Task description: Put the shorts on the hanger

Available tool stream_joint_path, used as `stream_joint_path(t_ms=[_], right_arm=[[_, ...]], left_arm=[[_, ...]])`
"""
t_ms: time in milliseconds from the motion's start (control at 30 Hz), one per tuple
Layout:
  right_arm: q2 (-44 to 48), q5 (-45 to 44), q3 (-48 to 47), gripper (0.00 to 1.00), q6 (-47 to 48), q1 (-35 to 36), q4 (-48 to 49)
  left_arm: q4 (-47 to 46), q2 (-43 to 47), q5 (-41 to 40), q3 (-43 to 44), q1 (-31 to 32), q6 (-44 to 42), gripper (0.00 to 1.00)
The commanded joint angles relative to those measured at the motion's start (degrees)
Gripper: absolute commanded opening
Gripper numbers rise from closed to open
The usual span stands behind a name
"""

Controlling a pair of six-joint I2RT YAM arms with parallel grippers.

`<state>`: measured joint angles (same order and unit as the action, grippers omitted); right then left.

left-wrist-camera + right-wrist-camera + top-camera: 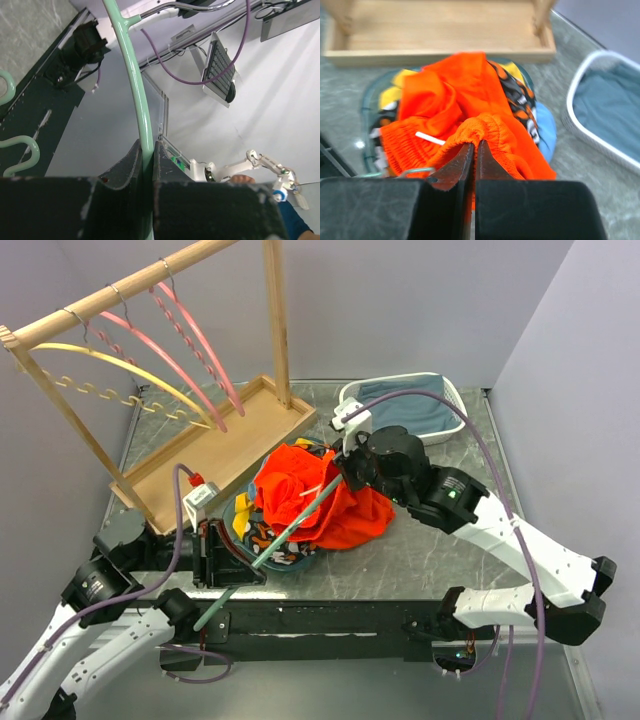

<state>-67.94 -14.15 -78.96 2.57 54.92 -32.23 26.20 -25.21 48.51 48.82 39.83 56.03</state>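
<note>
The orange-red shorts (pixel 325 498) hang from my right gripper, over a patterned garment. My right gripper (pixel 345 472) is shut on the elastic waistband of the shorts (pixel 485 127), with the white drawstring (pixel 430 138) just left of it. The pale green hanger (pixel 295 525) runs as a thin bar from the shorts down toward the table's front edge. My left gripper (pixel 225 565) is shut on the hanger's bar (pixel 137 85), which rises straight between its fingers. The hanger's wavy lower bar (pixel 20 147) shows at the left of that view.
A wooden rack with pink hangers (pixel 190 335) and a yellow hanger (pixel 120 365) stands on a wooden tray (pixel 240 435) at the back left. A white basket (pixel 455 400) with blue-grey cloth (pixel 410 410) sits at the back right. The patterned garment (pixel 265 535) lies under the shorts.
</note>
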Motion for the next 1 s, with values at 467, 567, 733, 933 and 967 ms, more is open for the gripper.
stream_joint_path(t_ms=[467,567,733,933,967], right_arm=[[-5.45,12.58,-23.01,0.02,1.31,8.01,-2.85],[-2.73,8.62,-17.29,0.13,-2.47,7.84,-0.56],[-1.84,3.62,-15.17,0.32,-12.38,7.75,-2.39],[-4.65,-3.60,-18.77,0.59,-23.47,5.99,-7.66],[-5.44,-5.78,-19.30,0.62,-25.05,5.99,-8.81]], left_arm=[[-34.27,4.90,-8.68,-13.02,-0.02,1.63,0.01],[-42.34,5.96,-13.70,-18.82,-0.02,2.24,0.01],[-51.06,5.18,-15.64,-25.17,0.07,1.63,0.01],[-48.70,3.42,-16.51,-25.53,0.07,-3.11,0.01],[-48.09,3.33,-16.61,-25.53,0.16,-3.56,0.01]])
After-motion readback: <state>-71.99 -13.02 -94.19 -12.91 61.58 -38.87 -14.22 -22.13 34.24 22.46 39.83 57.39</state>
